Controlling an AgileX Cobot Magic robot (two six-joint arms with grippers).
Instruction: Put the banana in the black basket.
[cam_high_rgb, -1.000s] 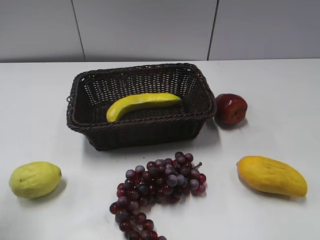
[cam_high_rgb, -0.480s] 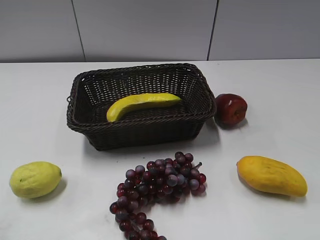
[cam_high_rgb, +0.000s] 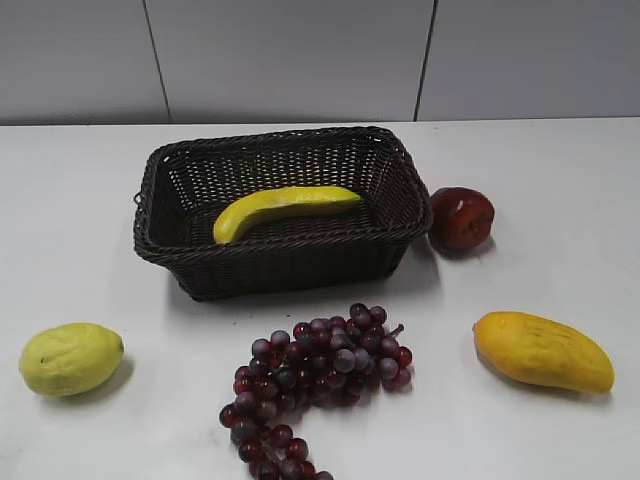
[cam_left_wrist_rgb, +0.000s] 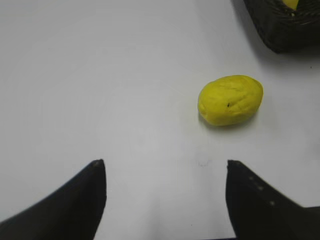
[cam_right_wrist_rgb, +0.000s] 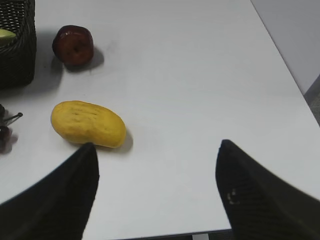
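One curved yellow-green banana lies lengthwise inside one large rectangular dark woven wicker basket, on its floor, with its thicker end toward the basket's left. The basket stands on one white table.

Four other items lie on the table outside the basket: one dark red apple just beside its right end, one plump orange-yellow mango at front right, one bunch of purple-red grapes in front of the basket, and one stubby yellow-green lemon at front left. All are apart from one another.

Neither arm appears in the exterior view. The left gripper hangs over bare table short of the lemon, its two dark fingers spread wide with nothing between them. The right gripper likewise has two fingers spread and empty, with the mango close to its left finger.
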